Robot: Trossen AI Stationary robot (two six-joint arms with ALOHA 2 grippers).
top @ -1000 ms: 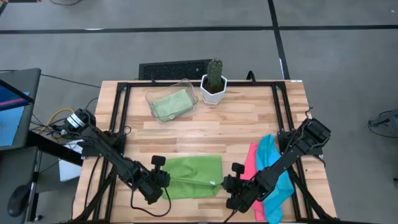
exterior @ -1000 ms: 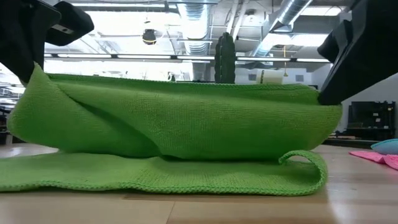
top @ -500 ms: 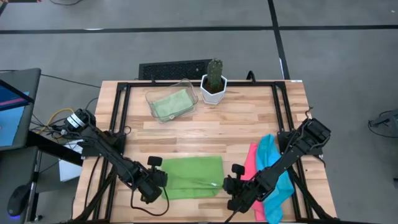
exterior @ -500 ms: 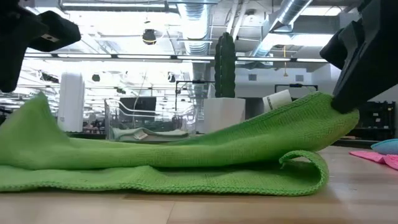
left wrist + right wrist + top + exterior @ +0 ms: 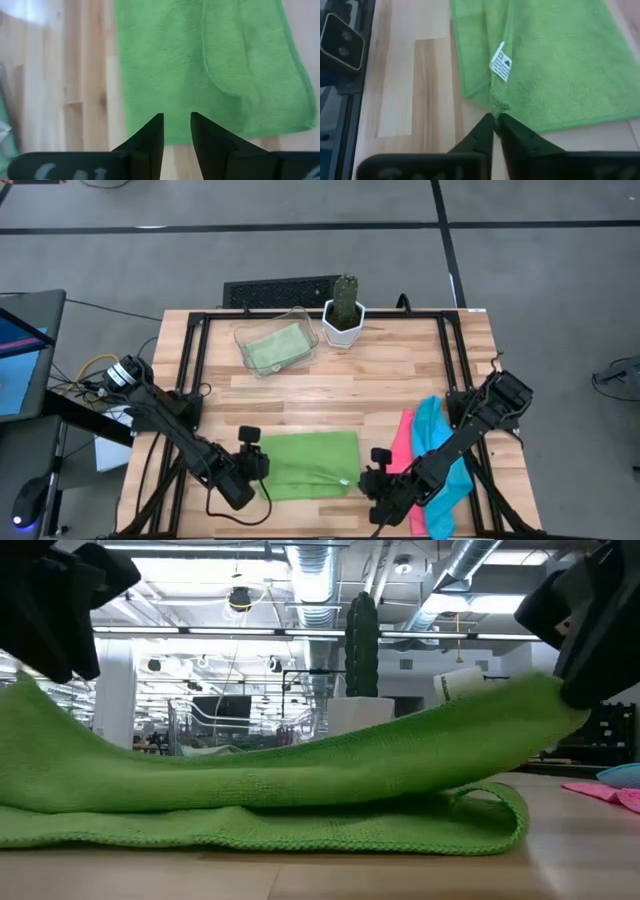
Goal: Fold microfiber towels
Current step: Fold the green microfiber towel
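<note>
A: Status?

B: Bright green towel is folded over once on the worktop, near edge, well in front of the cactus pot. One pale green towel is in the clear tray beside the pot. Pink & cyan towels, right of the green one, aren't folded yet.

A: Tools?

B: Left tool: released, fingers parted, off the cloth edge. Right tool: nearly clenched on the green hem, can't tell if it's holding.

A: Any writing?

B: White tag w/ a dark mark, unreadable.
</note>
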